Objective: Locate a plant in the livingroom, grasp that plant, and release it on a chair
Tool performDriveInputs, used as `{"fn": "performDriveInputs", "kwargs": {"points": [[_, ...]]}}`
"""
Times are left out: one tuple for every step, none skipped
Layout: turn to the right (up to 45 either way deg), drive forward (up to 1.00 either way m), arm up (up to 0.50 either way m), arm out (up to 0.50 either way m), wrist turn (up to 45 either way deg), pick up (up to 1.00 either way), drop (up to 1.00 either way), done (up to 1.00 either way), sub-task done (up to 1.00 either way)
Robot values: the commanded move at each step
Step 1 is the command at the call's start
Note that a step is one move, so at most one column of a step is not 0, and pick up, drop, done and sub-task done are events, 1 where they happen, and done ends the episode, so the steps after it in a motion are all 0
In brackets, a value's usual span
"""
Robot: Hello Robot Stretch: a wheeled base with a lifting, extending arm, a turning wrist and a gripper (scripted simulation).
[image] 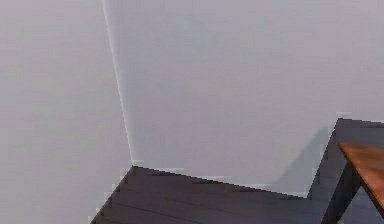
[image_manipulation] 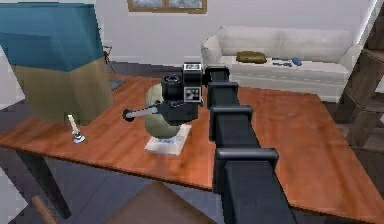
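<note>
My arm [image_manipulation: 235, 130] reaches out over the table [image_manipulation: 300, 130] from its near edge. At the arm's end the claw [image_manipulation: 131, 115] shows in front of a round greenish thing [image_manipulation: 170, 125] on a white base near the table's middle, perhaps the plant. If they touch, I cannot tell. The fingers' state, and whether they hold anything, I also cannot tell. Behind the table stands a sofa [image_manipulation: 280, 55].

The arm [image_manipulation: 238, 150] rises as a dark bar from the frame's bottom edge, right of centre, to two white marker squares [image_manipulation: 192, 80] at upper middle. The pincer [image_manipulation: 132, 115] juts leftward there (whether it holds anything cannot be told).
</note>
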Motion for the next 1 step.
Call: {"fn": "performDriveInputs", "kwargs": {"points": [[0.0, 0.0, -0.5, 0.0, 0.0, 0.0, 0.0, 0.0, 0.0]]}}
